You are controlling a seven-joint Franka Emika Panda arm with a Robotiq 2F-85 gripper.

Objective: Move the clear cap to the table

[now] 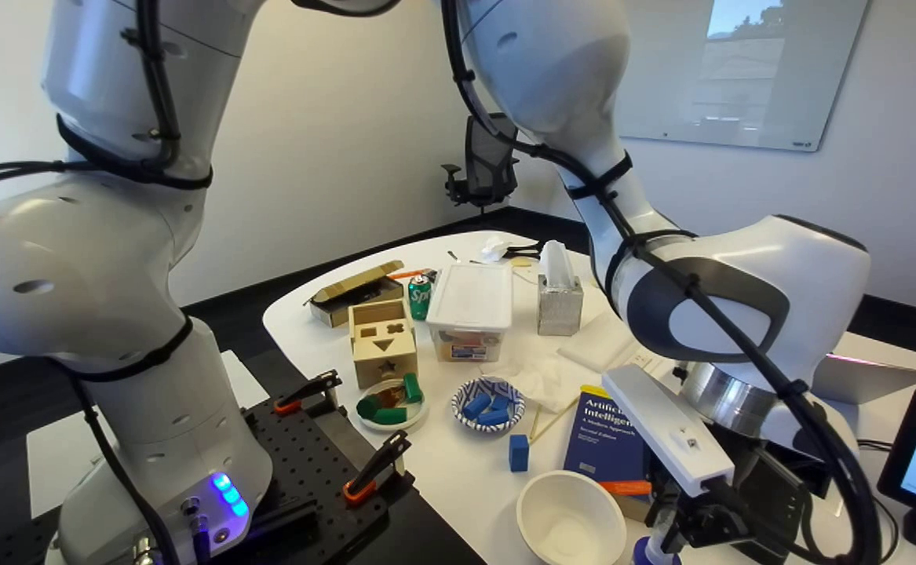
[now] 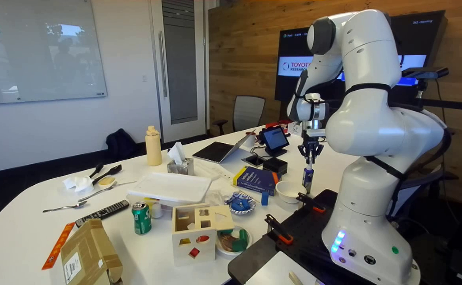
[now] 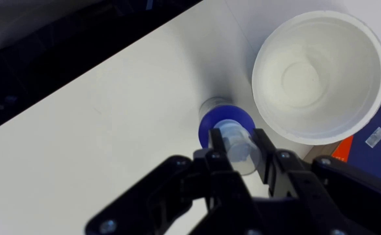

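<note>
In the wrist view, the black fingers (image 3: 264,145) stand at either side of a clear plastic cap (image 3: 241,150) and grasp it between them. The cap is directly over the purple-blue top of an upright blue bottle (image 2: 307,180), near the edge of the large white worktop (image 3: 118,130); whether it is seated or slightly raised, I cannot tell. Just beside the bottle stands a round white bowl (image 3: 319,78), and next to that a thick dark blue book (image 2: 256,178) lies flat. A small blue block (image 1: 519,453) stands upright between the white bowl and a blue-and-white patterned bowl (image 1: 483,386) holding more blue blocks (image 1: 494,417). Well apart from the bottle are a pale wooden shape-sorting box (image 1: 383,369), a green soda can (image 2: 141,219), a clear plastic tub with a white lid (image 1: 470,314) and a silver tissue box (image 1: 560,310).
</note>
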